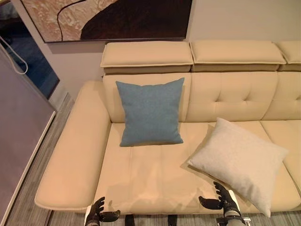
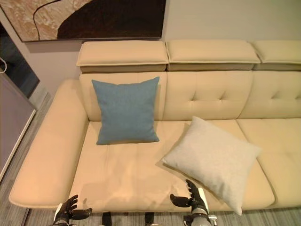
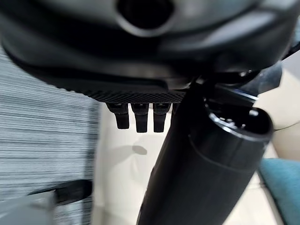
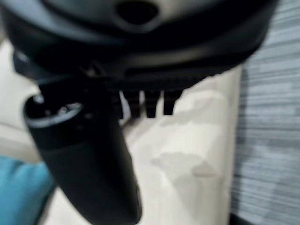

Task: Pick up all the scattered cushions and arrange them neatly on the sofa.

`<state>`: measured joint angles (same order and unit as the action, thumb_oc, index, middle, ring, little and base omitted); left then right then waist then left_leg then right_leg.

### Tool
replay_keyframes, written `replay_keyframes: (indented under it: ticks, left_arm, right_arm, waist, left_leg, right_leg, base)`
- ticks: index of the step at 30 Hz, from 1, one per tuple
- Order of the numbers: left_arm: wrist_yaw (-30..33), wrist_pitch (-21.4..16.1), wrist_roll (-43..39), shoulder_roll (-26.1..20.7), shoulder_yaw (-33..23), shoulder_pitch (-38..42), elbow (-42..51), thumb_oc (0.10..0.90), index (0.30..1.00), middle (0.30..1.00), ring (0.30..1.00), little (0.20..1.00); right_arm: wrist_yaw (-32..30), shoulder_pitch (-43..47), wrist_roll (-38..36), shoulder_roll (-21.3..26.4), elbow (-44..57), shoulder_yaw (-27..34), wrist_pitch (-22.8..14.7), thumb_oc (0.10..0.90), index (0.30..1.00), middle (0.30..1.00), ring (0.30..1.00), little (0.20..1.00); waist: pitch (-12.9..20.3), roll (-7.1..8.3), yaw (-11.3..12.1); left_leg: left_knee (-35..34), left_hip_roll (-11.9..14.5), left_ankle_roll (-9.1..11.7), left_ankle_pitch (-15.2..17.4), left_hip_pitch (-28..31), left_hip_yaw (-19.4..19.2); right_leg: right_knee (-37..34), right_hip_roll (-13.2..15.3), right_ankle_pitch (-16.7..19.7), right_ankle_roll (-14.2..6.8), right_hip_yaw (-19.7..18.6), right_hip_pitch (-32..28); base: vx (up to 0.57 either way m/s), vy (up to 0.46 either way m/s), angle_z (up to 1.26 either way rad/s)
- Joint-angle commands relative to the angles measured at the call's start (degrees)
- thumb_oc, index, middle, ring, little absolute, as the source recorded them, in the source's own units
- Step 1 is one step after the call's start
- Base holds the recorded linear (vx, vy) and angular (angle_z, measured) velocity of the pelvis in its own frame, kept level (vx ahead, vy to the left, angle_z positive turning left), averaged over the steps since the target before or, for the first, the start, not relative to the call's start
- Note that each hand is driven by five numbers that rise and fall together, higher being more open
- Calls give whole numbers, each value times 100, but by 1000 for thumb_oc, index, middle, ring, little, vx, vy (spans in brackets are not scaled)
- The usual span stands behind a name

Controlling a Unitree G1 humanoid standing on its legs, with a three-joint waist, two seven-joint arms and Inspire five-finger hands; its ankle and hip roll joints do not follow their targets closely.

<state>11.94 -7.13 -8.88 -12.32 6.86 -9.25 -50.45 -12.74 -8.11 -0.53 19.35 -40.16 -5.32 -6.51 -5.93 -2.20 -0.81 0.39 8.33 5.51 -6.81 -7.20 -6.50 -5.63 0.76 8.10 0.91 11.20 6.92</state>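
Observation:
A blue cushion (image 1: pixel 150 112) leans upright against the backrest of the beige sofa (image 1: pixel 150 176), over its left seat. A cream-white cushion (image 1: pixel 240 162) lies flat and skewed on the seat to the right, one corner reaching past the front edge. My right hand (image 1: pixel 226 200) hovers open at the seat's front edge, right beside the white cushion's near-left side and holding nothing. My left hand (image 1: pixel 98 212) is open and empty too, low at the sofa's front-left edge. A blue cushion corner (image 3: pixel 281 187) appears past the left hand's fingers (image 3: pixel 140 117).
The sofa's broad left armrest (image 1: pixel 75 150) stands between the seat and a strip of grey striped floor (image 1: pixel 28 202). A grey panel (image 1: pixel 21 122) lines the far left. A large painting (image 1: pixel 108 19) hangs above the headrests.

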Motion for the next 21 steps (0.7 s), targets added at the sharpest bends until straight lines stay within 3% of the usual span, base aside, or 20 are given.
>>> replay_keyframes:
  ticks: [1, 5, 9, 12, 16, 21]
  left_arm:
    - [41, -246, 149, -240, -130, 278, 152, 800, 900, 900, 900, 900]
    - [4, -263, 132, -199, -91, 310, 51, 800, 900, 900, 900, 900]
    - [-23, -236, 200, -207, 58, 419, 15, 800, 900, 900, 900, 900]
    - [-7, -231, 214, -225, 95, 548, -54, 800, 900, 900, 900, 900]
    - [-70, -186, 459, -314, 189, 659, -370, 800, 900, 900, 900, 900]
    - [-107, -136, 606, -411, 259, 722, -461, 800, 900, 900, 900, 900]
  right_arm:
    - [-145, 405, 83, 99, 412, 41, -301, 800, 900, 900, 900, 900]
    - [-84, 499, 95, 112, 254, -15, -291, 800, 900, 900, 900, 900]
    - [-73, 620, 120, 90, -1, -51, -222, 800, 900, 900, 900, 900]
    - [-58, 794, 235, 52, -253, -197, -106, 800, 900, 900, 900, 900]
    - [-63, 988, 418, 12, -644, -365, -16, 800, 900, 900, 900, 900]
    - [-60, 1053, 480, 31, -826, -484, -14, 800, 900, 900, 900, 900]
  waist:
    - [-93, 496, -136]
    - [-45, 499, -208]
    - [-28, 423, -345]
    - [-138, 499, -261]
    - [-315, 493, -154]
    - [-434, 437, -43]
  left_leg:
    - [1130, -440, -94, 935, -28, 156]
    - [1303, -854, -168, 1281, 253, 505]
    - [739, -1084, -335, 1571, 638, 582]
    - [533, -1220, -427, 1486, 617, 653]
    - [336, -1209, -569, 1326, 648, 556]
    - [365, -1143, -683, 1129, 481, 407]
  right_leg:
    - [90, 410, -684, -585, -118, -465]
    - [128, 418, -503, -627, -217, -246]
    - [284, 487, -265, -749, -295, 147]
    - [348, 625, -37, -926, -316, 434]
    - [761, 741, -74, -1058, -265, 733]
    - [1539, 729, -505, -904, -41, 623]
  base:
    - [-117, 37, -11]
    - [-86, 52, -16]
    - [-134, 146, 3]
    - [-251, 186, -20]
    - [-206, 98, -64]
    - [-199, 38, -52]
